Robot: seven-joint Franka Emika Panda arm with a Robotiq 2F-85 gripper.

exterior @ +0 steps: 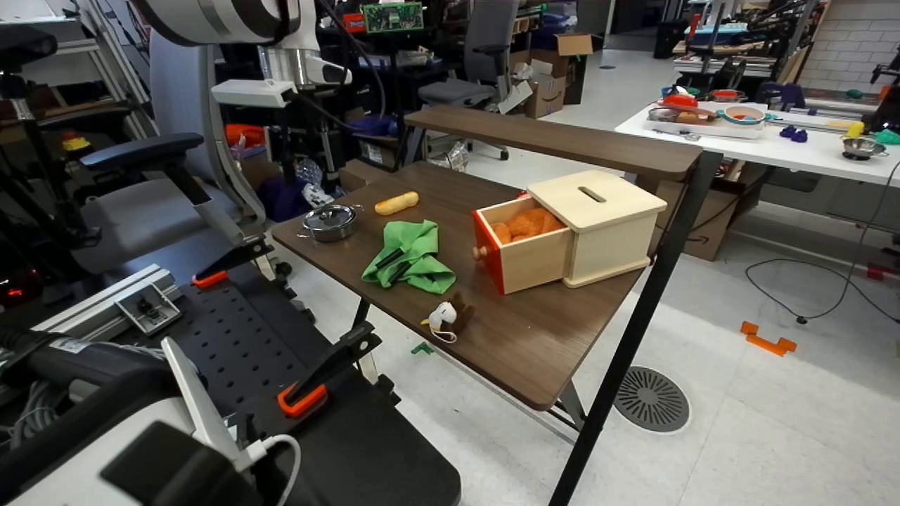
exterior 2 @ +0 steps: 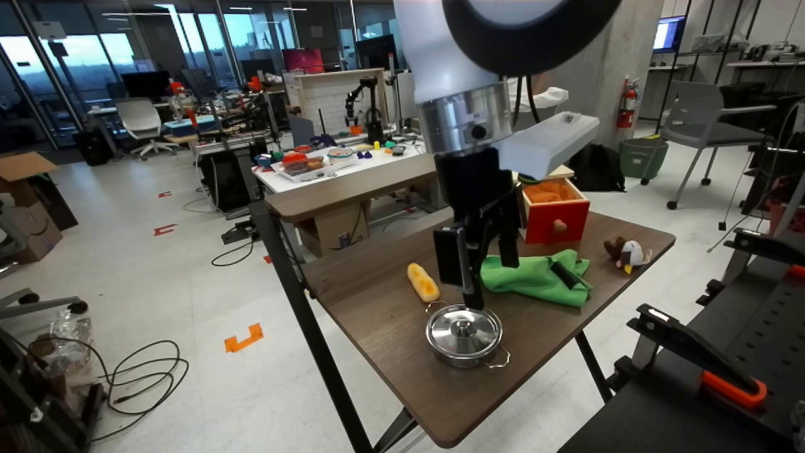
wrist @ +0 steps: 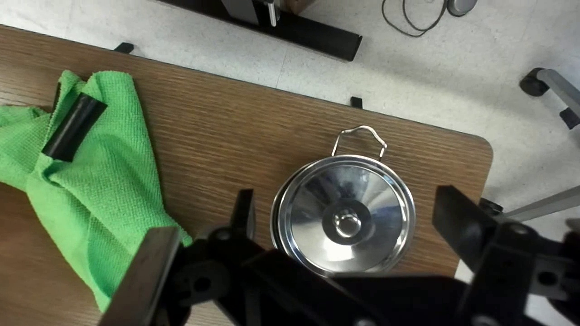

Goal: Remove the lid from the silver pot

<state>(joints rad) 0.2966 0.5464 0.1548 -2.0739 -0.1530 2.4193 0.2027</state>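
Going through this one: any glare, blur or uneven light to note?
Wrist view: bright glare on the pot lid, and the dark fingers look soft in the foreground; in an exterior view, windows are bright against dark surroundings.

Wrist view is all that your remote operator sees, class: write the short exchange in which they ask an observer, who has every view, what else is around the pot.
Operator: My view shows my open gripper, the lid and the green cloth. Is anything else close by?
Observer: Yes. In both exterior views a yellow bread-like piece lies near the silver pot.
Operator: And farther from the pot, past the cloth?
Observer: There stands a wooden box, its red-fronted drawer pulled out.
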